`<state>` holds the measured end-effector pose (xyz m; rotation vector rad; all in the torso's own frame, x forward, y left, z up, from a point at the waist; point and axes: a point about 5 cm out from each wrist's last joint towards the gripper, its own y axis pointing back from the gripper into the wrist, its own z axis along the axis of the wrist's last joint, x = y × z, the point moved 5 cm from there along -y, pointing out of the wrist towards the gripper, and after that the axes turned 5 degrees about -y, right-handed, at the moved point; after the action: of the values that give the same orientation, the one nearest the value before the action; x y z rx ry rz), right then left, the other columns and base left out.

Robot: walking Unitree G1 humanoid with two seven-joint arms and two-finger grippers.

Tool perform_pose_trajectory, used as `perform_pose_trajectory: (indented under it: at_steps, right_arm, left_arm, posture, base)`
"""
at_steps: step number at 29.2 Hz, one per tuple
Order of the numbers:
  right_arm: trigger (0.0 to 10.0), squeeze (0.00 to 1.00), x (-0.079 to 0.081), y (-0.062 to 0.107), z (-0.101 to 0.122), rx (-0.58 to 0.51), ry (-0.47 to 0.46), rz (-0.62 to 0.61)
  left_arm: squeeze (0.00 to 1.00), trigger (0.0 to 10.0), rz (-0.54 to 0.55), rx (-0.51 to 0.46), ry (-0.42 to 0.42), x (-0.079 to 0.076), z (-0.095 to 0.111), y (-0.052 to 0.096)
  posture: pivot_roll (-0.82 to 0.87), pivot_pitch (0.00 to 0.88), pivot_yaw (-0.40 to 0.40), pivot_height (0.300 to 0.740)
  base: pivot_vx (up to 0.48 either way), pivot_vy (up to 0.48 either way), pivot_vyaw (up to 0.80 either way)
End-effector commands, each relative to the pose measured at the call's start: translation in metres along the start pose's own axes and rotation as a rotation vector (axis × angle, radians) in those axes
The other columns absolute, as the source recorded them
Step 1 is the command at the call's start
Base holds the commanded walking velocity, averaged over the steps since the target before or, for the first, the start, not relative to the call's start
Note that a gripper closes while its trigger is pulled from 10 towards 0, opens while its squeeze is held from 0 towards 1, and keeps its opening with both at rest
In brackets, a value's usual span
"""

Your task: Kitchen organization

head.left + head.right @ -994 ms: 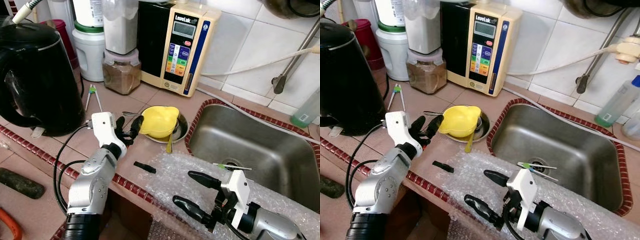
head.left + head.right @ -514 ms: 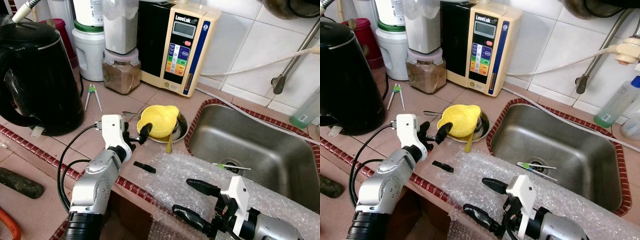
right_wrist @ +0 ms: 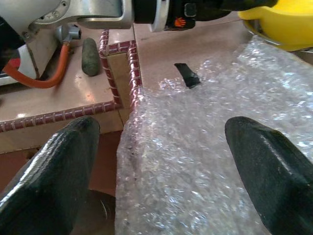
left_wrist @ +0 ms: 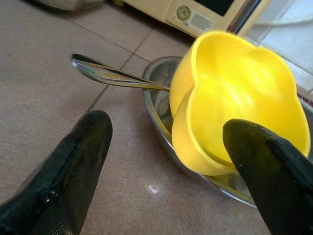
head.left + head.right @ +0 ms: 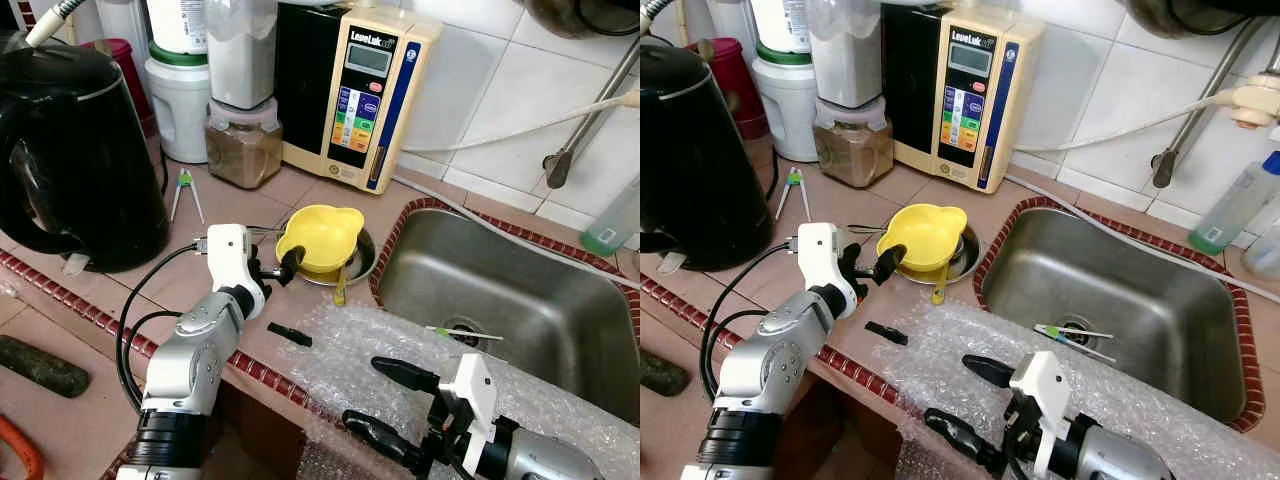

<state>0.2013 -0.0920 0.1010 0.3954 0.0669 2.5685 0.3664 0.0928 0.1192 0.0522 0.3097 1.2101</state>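
The left gripper (image 4: 166, 161) has been brought up to the yellow bowl (image 5: 320, 237), fingers spread astride its rim; the right gripper (image 5: 385, 400) is kept spread over bubble wrap (image 5: 350, 350).

Tongs on the counter (image 5: 215, 215) between kettle (image 5: 75, 150) and yellow bowl (image 5: 320, 238).

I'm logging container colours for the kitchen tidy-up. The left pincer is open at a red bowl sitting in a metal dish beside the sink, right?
Not quite: the bowl is yellow, not red, as the left wrist view makes plain. The rest holds: the left pincer is open at it, and it sits in the metal dish beside the sink.
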Motion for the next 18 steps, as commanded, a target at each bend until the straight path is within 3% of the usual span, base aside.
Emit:
perform_pose_trajectory:
  at_steps: [1, 2, 3, 4, 18]
  right_arm:
    - [10.0, 0.00, -0.0008, 0.0012, 0.0039, -0.003, 0.031, -0.007]
    - [10.0, 0.00, -0.0008, 0.0008, 0.0038, -0.003, 0.033, -0.008]
    - [10.0, 0.00, -0.0009, 0.0006, 0.0038, -0.003, 0.034, -0.008]
    - [10.0, 0.00, -0.0011, 0.0003, 0.0038, -0.002, 0.037, -0.008]
    - [10.0, 0.00, -0.0037, -0.0021, 0.0014, 0.004, 0.051, -0.017]
  left_arm:
    - [0.00, 8.3, -0.025, 0.042, -0.020, -0.0067, -0.0062, -0.0032]
    - [0.00, 0.9, -0.025, 0.036, -0.015, -0.0070, -0.0056, -0.0034]
    - [0.00, 0.9, -0.024, 0.032, -0.009, -0.0070, -0.0049, -0.0035]
    - [0.00, 0.0, -0.023, 0.023, 0.003, -0.0070, -0.0032, -0.0038]
    - [0.00, 0.0, 0.008, 0.014, -0.023, 0.0014, -0.0068, -0.0009]
  posture:
    - [0.16, 0.000, -0.068, 0.740]
    - [0.16, 0.000, -0.066, 0.740]
    - [0.16, 0.000, -0.066, 0.740]
    - [0.16, 0.000, -0.066, 0.740]
    - [0.18, 0.000, -0.071, 0.740]
  base:
    - [0.000, 0.000, 0.00]
    - [0.000, 0.000, 0.00]
    - [0.000, 0.000, 0.00]
    - [0.000, 0.000, 0.00]
    - [0.000, 0.000, 0.00]
